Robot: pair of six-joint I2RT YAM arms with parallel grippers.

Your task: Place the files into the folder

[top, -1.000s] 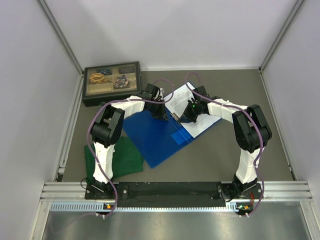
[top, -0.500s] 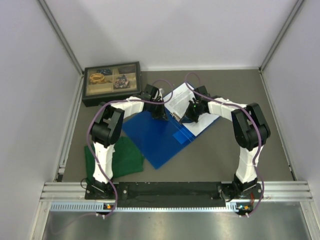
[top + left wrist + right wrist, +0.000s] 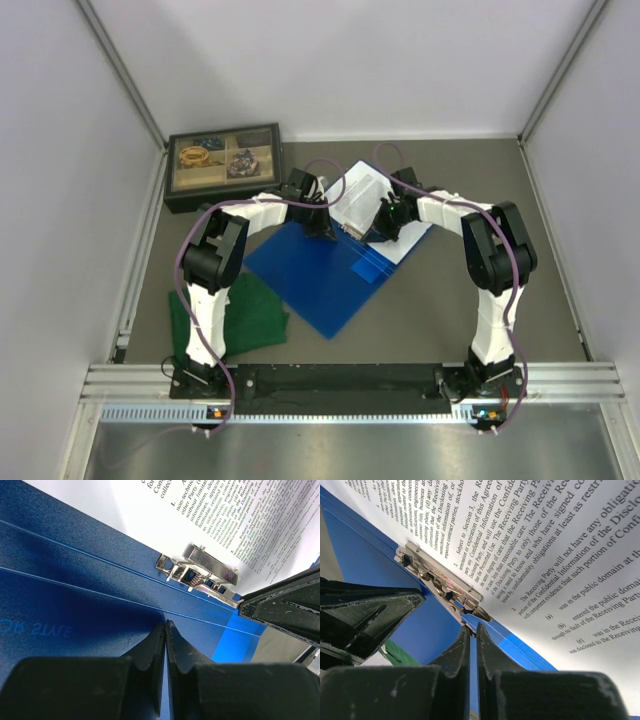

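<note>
grey table (image 3: 450, 300), pale walls on three sides. folder (image 3: 310, 275) lies open mid-table, with the files (image 3: 362, 190) on its far right leaf, their edge up against the metal clip (image 3: 205, 572) at the spine. left gripper (image 3: 165, 625) has its fingers pressed together with nothing between them, tips low over the blue leaf beside the clip. right gripper (image 3: 472, 627) is closed too, tips gripping the clip's end. my worry: i can't tell whether the sheets sit under the clip or only beside it. a push from closed tips could slip off the metal, skid the thin sheets askew, or shove the whole folder along the table.
</note>
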